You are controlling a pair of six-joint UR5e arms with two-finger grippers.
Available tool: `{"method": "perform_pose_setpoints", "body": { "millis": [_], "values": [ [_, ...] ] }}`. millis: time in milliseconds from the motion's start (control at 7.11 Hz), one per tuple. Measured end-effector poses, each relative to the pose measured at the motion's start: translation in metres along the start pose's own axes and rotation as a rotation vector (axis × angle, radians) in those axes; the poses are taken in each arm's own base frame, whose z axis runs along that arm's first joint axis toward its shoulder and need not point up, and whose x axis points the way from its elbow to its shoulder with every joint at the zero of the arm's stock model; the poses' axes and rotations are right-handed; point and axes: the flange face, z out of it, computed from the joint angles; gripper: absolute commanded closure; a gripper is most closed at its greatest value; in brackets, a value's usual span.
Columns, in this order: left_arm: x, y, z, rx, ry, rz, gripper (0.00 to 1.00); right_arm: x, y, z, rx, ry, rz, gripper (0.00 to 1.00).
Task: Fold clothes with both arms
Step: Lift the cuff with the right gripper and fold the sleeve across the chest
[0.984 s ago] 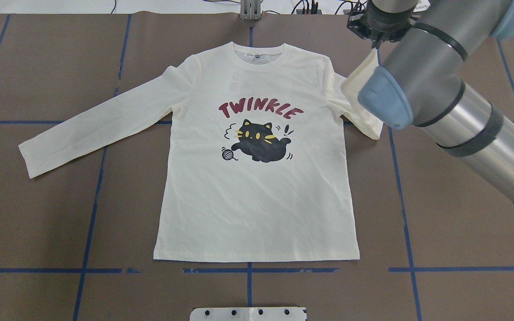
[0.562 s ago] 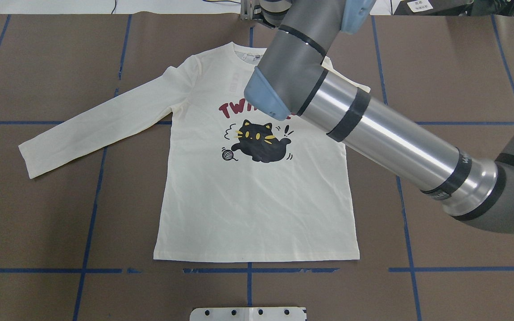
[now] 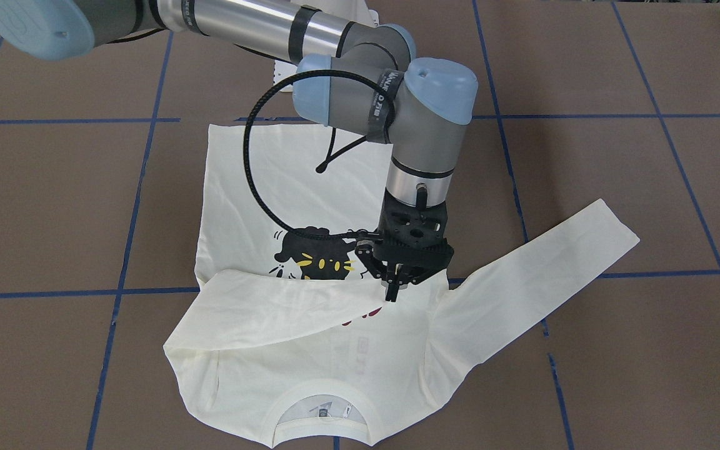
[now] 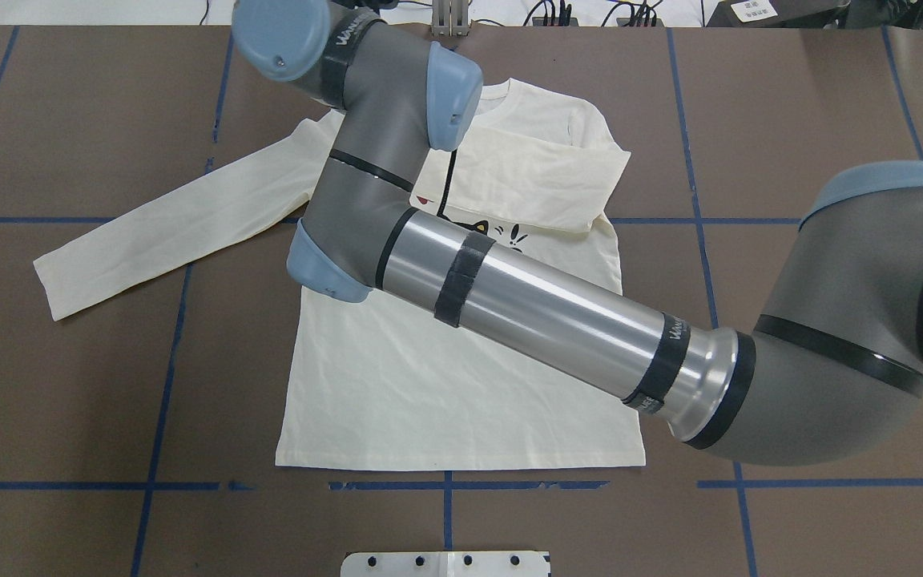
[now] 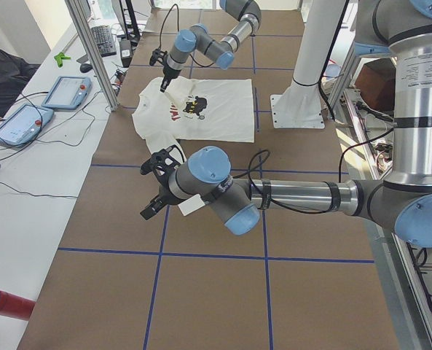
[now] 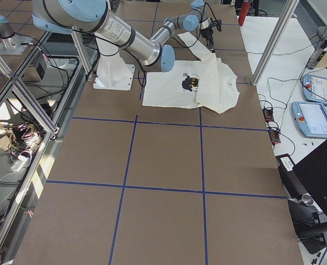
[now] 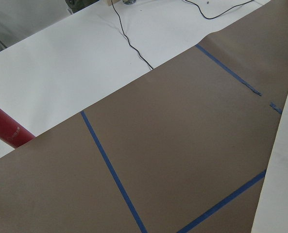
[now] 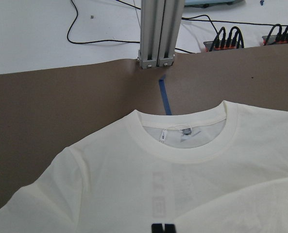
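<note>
In the overhead view the cream long-sleeved cat-print shirt (image 4: 461,401) lies flat at frame centre; the black right gripper (image 3: 392,289) clamps one sleeve cuff (image 3: 369,300) laid across the chest, the outstretched sleeve (image 4: 173,224) at left and the body folds are not yet done, and the left gripper (image 5: 151,191) finger state cannot be told.

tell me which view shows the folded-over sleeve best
Exterior front-facing: the folded sleeve shows whole, cuff at the right end effector. Overhead, the right arm hides its cuff; side views show it tiny; the right wrist only an edge.
</note>
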Motion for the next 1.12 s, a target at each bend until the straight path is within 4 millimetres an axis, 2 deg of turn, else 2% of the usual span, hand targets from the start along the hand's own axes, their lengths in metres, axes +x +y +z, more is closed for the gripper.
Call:
{"method": "perform_pose_setpoints", "body": {
  "millis": [141, 281, 422, 562, 984, 1125],
  "values": [
    [0.0, 0.001, 0.0, -0.001, 0.0, -0.001, 0.0, -0.019, 0.008, -0.005, 0.009, -0.021, 0.033, 1.0],
    [0.0, 0.002, 0.0, -0.002, 0.0, -0.002, 0.0, -0.033, 0.012, -0.011, 0.014, -0.043, 0.069, 0.83],
    [0.0, 0.003, 0.0, -0.003, 0.0, -0.003, 0.0, -0.043, 0.014, -0.016, 0.015, -0.061, 0.097, 0.77],
    [0.0, 0.004, 0.0, -0.003, 0.0, -0.003, 0.0, -0.049, 0.015, -0.019, 0.016, -0.08, 0.137, 0.01],
    [0.0, 0.006, 0.0, -0.005, 0.0, -0.003, 0.0, -0.052, 0.009, -0.024, 0.006, -0.11, 0.191, 0.0],
    [-0.001, 0.007, 0.002, -0.009, 0.001, -0.007, 0.0, -0.044, -0.009, -0.024, -0.035, -0.098, 0.176, 0.0]
  ]
}}
